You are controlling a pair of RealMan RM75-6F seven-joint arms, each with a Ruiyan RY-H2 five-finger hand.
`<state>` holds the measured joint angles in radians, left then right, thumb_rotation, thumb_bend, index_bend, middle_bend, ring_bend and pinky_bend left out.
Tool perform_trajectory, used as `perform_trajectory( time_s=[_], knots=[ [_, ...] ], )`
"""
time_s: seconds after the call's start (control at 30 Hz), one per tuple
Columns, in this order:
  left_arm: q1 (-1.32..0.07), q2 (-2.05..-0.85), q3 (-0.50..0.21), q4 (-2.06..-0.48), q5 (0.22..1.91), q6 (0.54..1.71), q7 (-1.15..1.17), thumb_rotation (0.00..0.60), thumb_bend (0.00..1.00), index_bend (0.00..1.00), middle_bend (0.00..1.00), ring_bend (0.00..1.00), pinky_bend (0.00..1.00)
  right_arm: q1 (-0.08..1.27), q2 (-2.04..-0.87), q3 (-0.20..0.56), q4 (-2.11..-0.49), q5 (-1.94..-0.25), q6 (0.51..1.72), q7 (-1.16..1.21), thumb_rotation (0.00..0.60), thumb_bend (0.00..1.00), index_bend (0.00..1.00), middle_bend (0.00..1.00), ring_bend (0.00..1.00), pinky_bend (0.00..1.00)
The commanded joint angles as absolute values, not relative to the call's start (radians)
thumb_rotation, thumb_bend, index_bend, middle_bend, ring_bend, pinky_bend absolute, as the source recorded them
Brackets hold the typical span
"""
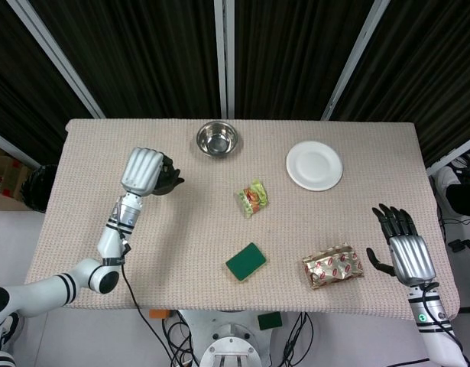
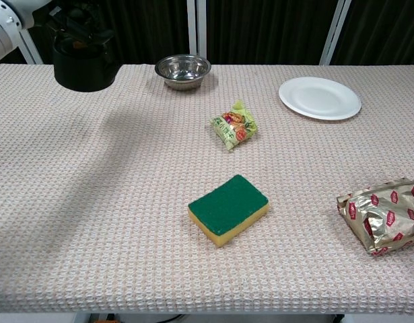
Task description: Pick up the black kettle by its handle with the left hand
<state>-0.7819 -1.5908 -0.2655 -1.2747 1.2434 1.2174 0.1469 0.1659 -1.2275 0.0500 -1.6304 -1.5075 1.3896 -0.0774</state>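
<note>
The black kettle hangs above the table's far left part, lifted off the cloth. In the head view the kettle is mostly hidden under my left hand, which grips its handle from above. In the chest view only dark fingers show around the handle at the top left. My right hand hovers open, fingers spread, at the table's near right edge, holding nothing.
A steel bowl sits at the back centre and a white plate at the back right. A green snack packet, a green-and-yellow sponge and a red-patterned foil bag lie on the cloth.
</note>
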Motion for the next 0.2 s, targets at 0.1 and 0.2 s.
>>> perform_trajectory(
  time_s=[0.1, 0.2],
  knots=[
    [-0.782, -1.607, -0.257, -1.242, 1.280, 1.240, 0.159, 0.600, 0.33, 1.00, 1.00, 1.00, 0.78, 0.167, -1.227, 0.050, -1.630, -1.508, 1.389, -0.077, 0.552, 0.37, 0.00, 0.00, 0.00, 0.00],
    [-0.782, -1.611, -0.262, -1.238, 1.284, 1.240, 0.155, 0.600, 0.33, 1.00, 1.00, 1.00, 0.78, 0.167, -1.228, 0.049, -1.631, -1.508, 1.389, -0.078, 0.552, 0.37, 0.00, 0.00, 0.00, 0.00]
  ],
)
